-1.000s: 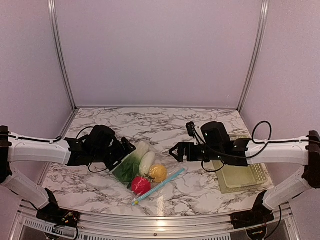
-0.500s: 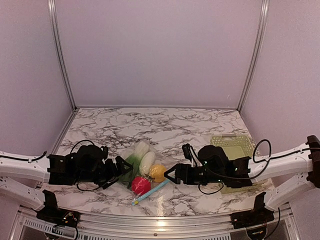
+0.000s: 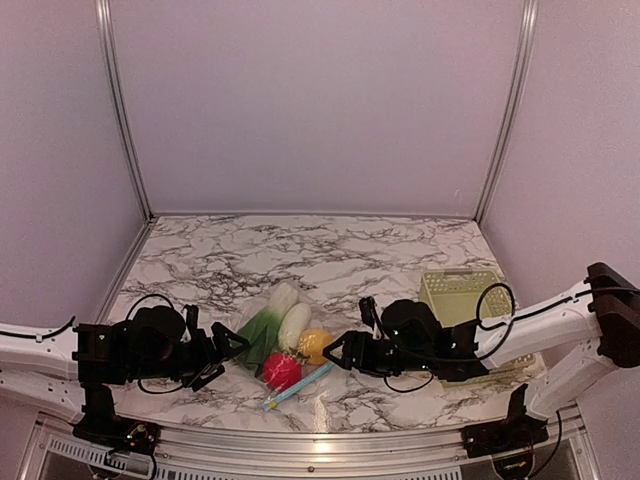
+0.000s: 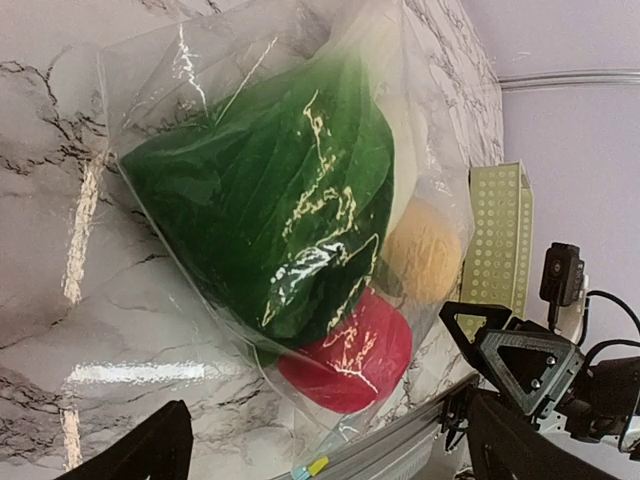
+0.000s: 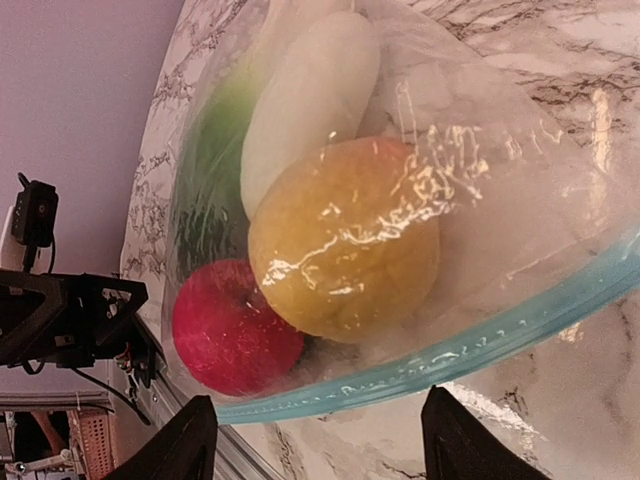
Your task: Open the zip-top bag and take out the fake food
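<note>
Marble table; zip-top bag (glare-streaked, partly cropped).

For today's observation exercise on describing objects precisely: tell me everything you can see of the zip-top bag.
The zip-top bag is a clear, crinkly plastic pouch lying on the marble table, its light blue zipper strip along the near-right edge, apparently shut. Inside, pressing its walls: a green leafy vegetable, a white oblong piece, a yellow-orange fruit and a red fruit.

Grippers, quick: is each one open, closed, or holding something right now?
Left gripper: open, holding nothing, beside the zip-top bag.
Right gripper: open, holding nothing, facing the bag's blue zipper strip.
</note>
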